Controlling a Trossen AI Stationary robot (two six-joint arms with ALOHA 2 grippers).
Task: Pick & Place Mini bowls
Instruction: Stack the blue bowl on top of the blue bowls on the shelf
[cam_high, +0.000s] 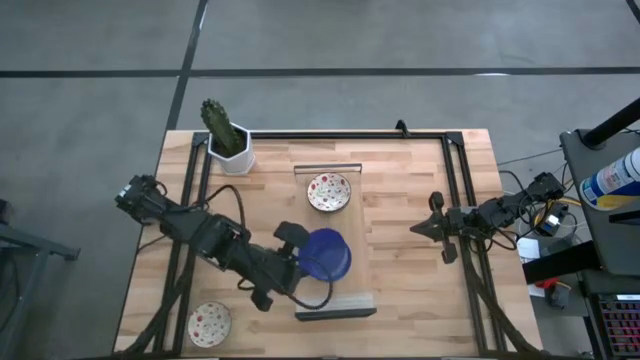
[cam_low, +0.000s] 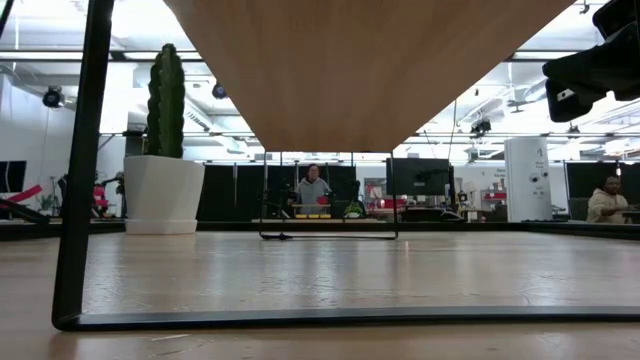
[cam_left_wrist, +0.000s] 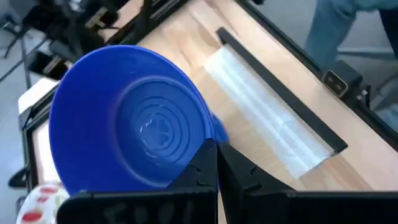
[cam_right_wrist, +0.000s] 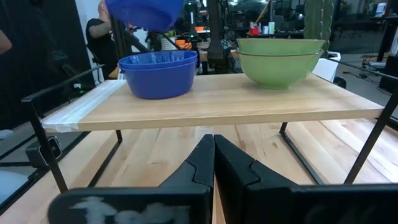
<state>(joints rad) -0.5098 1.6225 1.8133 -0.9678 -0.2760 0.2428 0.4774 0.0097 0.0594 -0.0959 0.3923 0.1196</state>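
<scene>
A: Left gripper (cam_high: 300, 262) position?

B: Over the raised wooden shelf (cam_high: 400, 230) at table centre, near its front-left part. Fingers clamped on the rim of a blue mini bowl (cam_high: 326, 254), held tilted and clear of the shelf; the left wrist view shows the bowl's inside (cam_left_wrist: 134, 127) facing the camera.

A: Other bowls?

B: The right wrist view shows more blue bowls stacked (cam_right_wrist: 158, 73) on the shelf right below the held one. A speckled bowl (cam_high: 329, 192) sits on the shelf's far part, beside the stack. A second speckled bowl (cam_high: 209, 323) lies on the table (cam_high: 420, 310) at the near-left corner, well apart from the shelf.

A: Right gripper (cam_high: 422, 229)?

B: Waiting off to the right of the shelf, fingers pressed together, holding nothing.

A: Anything else?

B: Potted cactus (cam_high: 227, 137) at the far-left corner. People are seated in the room beyond, per the low view.
</scene>
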